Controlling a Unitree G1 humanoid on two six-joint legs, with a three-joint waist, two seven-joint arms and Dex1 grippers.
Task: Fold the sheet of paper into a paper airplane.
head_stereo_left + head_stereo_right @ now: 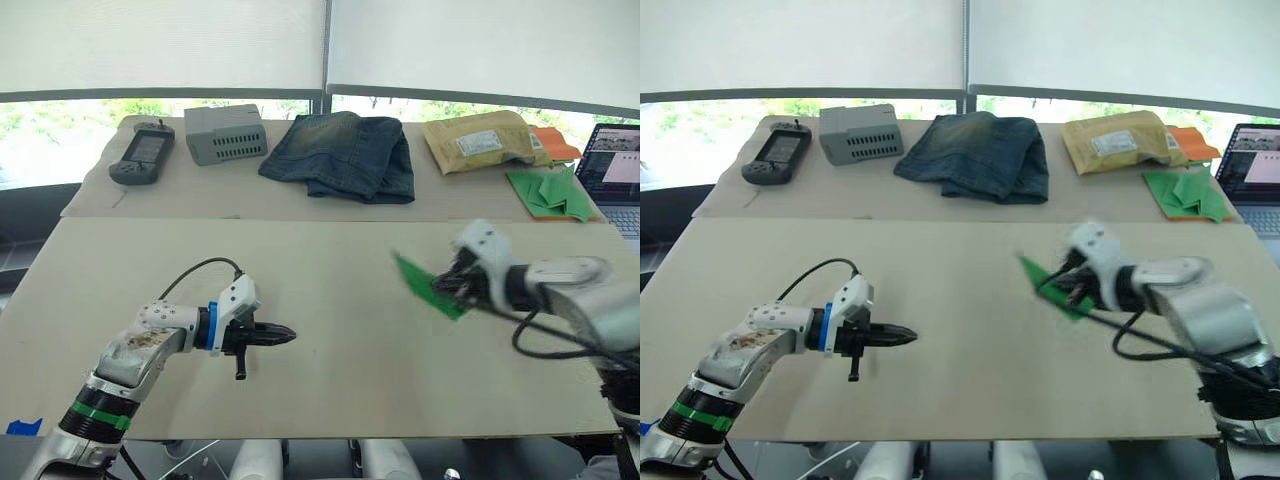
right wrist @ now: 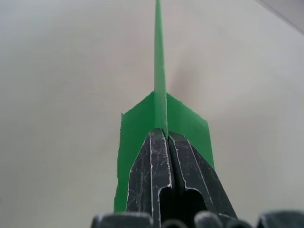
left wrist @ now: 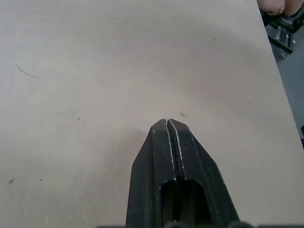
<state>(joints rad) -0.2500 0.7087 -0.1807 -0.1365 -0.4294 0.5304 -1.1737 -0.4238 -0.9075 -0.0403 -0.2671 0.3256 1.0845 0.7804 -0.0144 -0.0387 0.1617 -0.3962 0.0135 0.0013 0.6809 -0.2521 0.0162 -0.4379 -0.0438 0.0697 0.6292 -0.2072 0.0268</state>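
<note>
The sheet of paper (image 1: 425, 285) is bright green and folded into a narrow pointed wedge, a paper airplane (image 2: 160, 95) with its tip pointing away from the fingers and toward the table's middle. My right gripper (image 1: 447, 286) is shut on its rear end, holding it just above the tan table (image 1: 330, 330) at the right. The folded edge stands upright between the fingers (image 2: 152, 166) with flaps spread on both sides. My left gripper (image 1: 283, 337) is shut on nothing, low over the table at the front left, pointing right. Its closed fingers (image 3: 166, 152) hover over bare tabletop.
On the far table lie a handheld controller (image 1: 143, 153), a grey box (image 1: 226, 133), folded jeans (image 1: 345, 153), a tan padded envelope (image 1: 478, 141), and a pile of green folded papers (image 1: 552, 192) with orange paper. A laptop (image 1: 618, 175) sits at the far right.
</note>
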